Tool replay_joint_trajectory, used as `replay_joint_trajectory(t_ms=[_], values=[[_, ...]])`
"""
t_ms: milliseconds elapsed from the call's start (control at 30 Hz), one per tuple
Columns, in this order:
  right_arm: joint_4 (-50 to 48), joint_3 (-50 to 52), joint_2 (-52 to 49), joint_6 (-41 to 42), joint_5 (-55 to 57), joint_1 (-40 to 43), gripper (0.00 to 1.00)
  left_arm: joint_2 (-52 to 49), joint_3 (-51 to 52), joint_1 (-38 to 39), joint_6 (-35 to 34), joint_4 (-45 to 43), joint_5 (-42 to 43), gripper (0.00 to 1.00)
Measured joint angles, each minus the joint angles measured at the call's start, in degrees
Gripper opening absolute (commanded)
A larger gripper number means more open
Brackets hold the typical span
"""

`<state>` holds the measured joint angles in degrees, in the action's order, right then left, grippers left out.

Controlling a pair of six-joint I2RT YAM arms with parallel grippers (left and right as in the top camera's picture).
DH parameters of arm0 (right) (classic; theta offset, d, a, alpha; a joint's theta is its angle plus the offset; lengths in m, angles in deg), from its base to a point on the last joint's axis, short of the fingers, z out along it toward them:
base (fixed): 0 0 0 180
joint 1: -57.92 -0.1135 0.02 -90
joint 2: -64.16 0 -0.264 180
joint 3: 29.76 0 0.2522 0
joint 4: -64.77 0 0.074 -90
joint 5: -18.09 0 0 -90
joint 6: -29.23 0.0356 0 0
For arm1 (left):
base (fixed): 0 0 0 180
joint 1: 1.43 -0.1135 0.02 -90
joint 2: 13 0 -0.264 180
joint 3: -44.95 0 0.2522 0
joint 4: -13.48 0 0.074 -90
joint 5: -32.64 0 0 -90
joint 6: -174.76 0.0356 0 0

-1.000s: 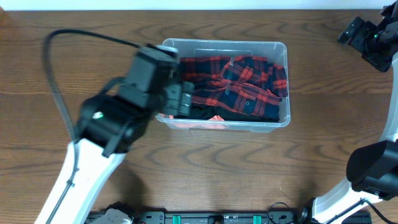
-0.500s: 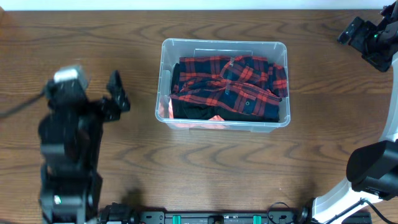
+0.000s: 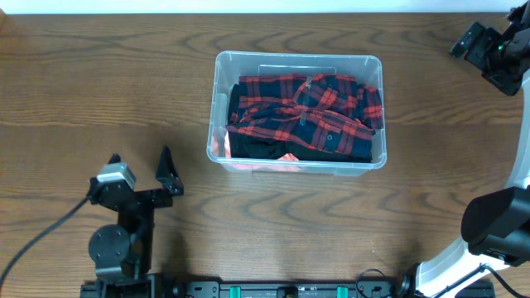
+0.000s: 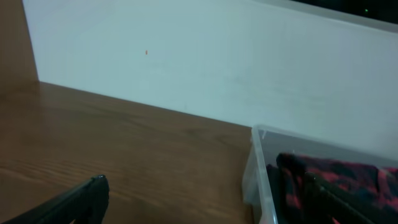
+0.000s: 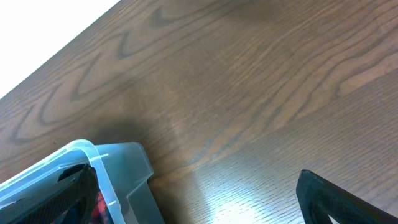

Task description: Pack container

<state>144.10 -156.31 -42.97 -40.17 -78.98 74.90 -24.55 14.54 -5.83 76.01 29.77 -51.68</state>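
Note:
The container [image 3: 298, 57], a clear plastic bin, stands at the middle of the table. A red and black plaid shirt [image 3: 308, 110] fills it, with a salmon cloth [image 3: 267, 165] showing at its near wall. My left gripper [image 3: 139, 160] stands open high at the front left, well apart from the bin, nothing between its fingers [image 4: 78, 200]. The left wrist view shows the bin's corner [image 4: 256, 163] to the right. My right gripper [image 3: 466, 43] is open at the far right corner, away from the bin. One of its fingers [image 5: 336, 198] shows over bare wood, with the bin's corner [image 5: 119, 175] at the left.
A pale wall [image 4: 205, 56] runs along the table's far edge. The left arm's black cable [image 3: 37, 238] trails across the front left of the wood. The right arm's base [image 3: 497, 228] sits at the front right.
The left arm has pulled back from the container's left end to the front left of the table, gripper staying open. The right arm and the shirt have not moved.

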Motion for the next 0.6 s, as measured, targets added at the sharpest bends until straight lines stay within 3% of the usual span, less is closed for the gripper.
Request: replay_joint_trajectory(t_ms=[600], values=[[0.0,0.0,0.0,0.0,0.0,0.0,0.99,10.8,12.6,0.0,0.0,-1.1,0.5,0.98]])
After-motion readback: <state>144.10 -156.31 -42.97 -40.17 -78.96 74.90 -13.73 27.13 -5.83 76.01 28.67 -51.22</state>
